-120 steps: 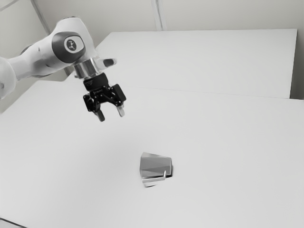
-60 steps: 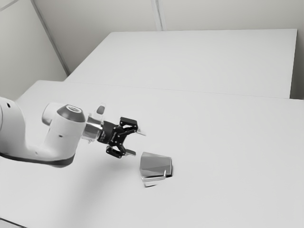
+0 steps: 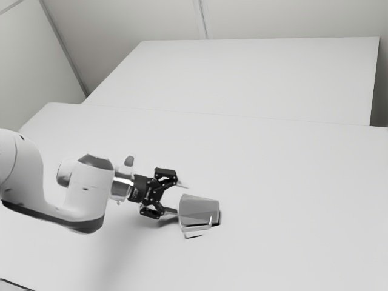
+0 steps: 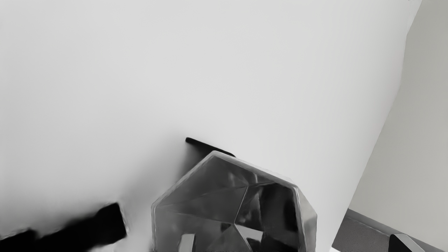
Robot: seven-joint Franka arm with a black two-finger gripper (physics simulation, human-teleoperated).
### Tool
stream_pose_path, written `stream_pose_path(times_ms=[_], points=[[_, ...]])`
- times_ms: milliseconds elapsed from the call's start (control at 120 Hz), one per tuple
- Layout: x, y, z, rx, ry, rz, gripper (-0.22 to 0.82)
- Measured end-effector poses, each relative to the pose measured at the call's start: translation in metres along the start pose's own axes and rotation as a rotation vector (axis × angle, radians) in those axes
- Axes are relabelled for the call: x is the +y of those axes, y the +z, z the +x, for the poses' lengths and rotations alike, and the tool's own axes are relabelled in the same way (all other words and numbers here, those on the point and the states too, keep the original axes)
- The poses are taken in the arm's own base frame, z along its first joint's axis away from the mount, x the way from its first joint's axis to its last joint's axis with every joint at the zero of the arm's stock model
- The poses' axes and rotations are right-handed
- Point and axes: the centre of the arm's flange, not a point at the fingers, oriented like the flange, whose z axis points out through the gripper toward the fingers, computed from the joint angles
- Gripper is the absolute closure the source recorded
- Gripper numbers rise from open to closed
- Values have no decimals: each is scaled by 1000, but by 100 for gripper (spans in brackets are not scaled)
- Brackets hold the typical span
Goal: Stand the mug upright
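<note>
Mug [image 3: 199, 209], one in number, is seen lying on its side on a white tabletop [image 3: 291, 200], its wide open mouth turned toward the gripper [image 3: 180, 197] and its narrower base turned toward the exterior view's right. One handle [image 3: 199, 229] is carried on the mug's flank toward the exterior view's bottom. The one gripper is held low, just beside the mug's mouth, with its two jaws spread apart and nothing clamped between them. One of the two fingertips is placed right at the mug's rim; whether the rim is touched cannot be told. The other is held near the mug, a little apart from it, toward the exterior view's top. In the wrist view, the angular rim and the dark, faceted inside of the mug are seen between the two fingers. One white arm [image 3: 85, 188] is stretched in from the exterior view's left of the mug. One further white surface [image 3: 242, 73] is seen well apart from the mug, toward the exterior view's top.
</note>
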Motion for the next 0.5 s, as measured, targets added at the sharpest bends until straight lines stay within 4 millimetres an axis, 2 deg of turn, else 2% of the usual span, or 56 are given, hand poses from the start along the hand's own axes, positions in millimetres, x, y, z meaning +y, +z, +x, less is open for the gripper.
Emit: stream_pose_path(times_ms=[233, 475, 500], points=[[0, 11, -11, 3, 6, -72, 0], [12, 36, -35, -28, 40, -116, 0], [13, 37, -36, -28, 43, -119, 3]])
